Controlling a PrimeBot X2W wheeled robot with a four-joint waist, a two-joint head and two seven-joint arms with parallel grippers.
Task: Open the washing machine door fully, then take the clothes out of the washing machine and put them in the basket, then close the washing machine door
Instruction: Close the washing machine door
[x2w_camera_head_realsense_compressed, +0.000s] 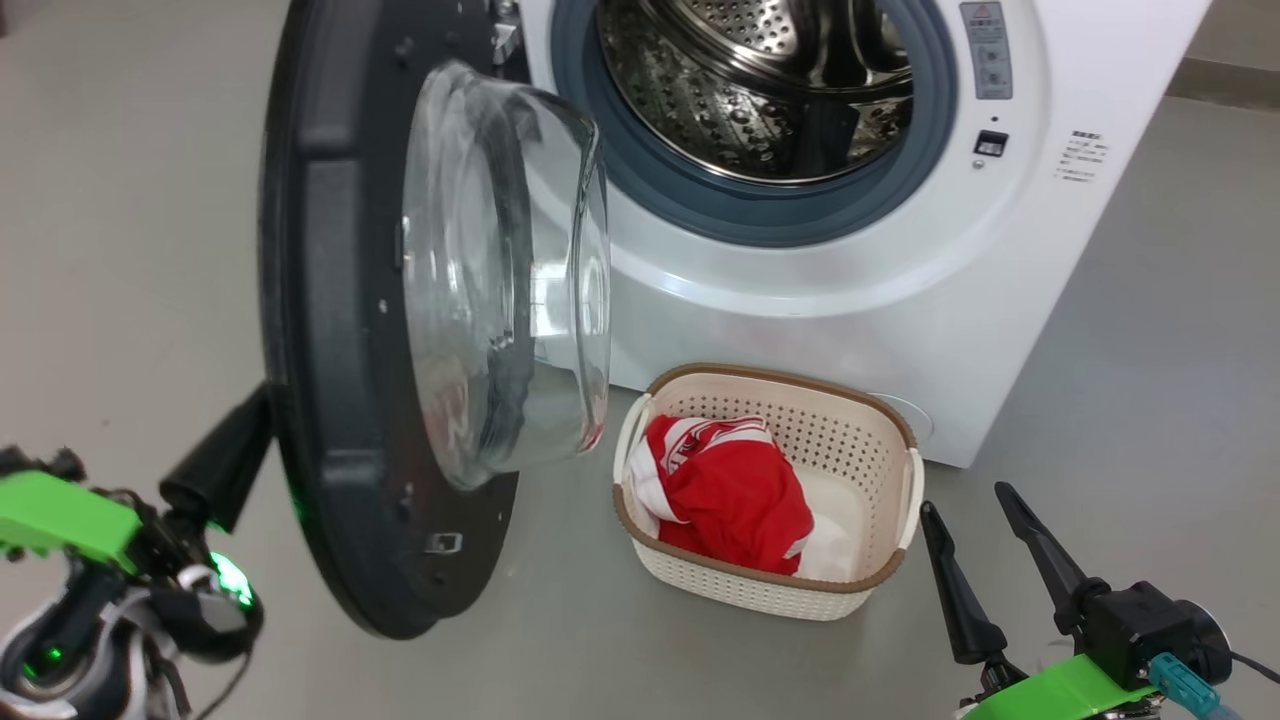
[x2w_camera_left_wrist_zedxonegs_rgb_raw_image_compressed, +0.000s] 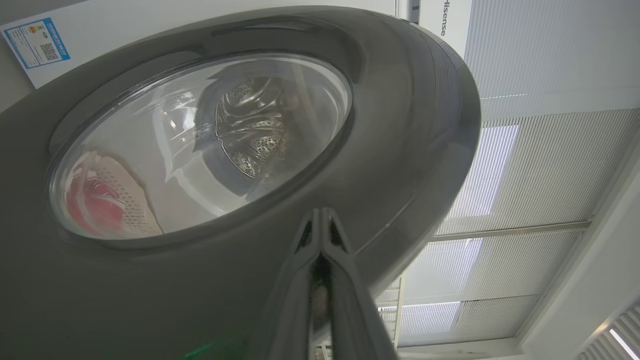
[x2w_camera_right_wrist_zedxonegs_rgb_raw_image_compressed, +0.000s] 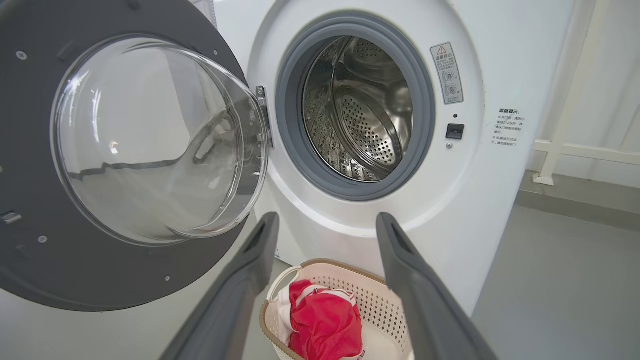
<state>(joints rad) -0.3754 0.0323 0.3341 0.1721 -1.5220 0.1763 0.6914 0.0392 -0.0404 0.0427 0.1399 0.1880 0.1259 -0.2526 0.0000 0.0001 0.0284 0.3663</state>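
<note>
- The washing machine door hangs open across the left half of the head view. Its clear glass bowl bulges toward the middle of the frame.
- I'd guess the door is stiff and fairly heavy and only swings on its hinge. The rim looks glossy, so probably slick to pinch, and I wouldn't knock the glass.
- Best spot is probably the outer rim on the side away from the hinge. A flat push should do, no grip needed.
- The left fingers are pressed together with nothing between them, right up at the door's outer face beside the window. I can't tell if they actually touch it.
- The right fingers are spread wide and empty at the lower right, near the basket.
- The clothes are bunched in the basket on the floor, bottom centre, just in front of the washing machine. They look soft, light and floppy.
- What shows of the drum looks empty, so closing seems to be what's left.
</note>
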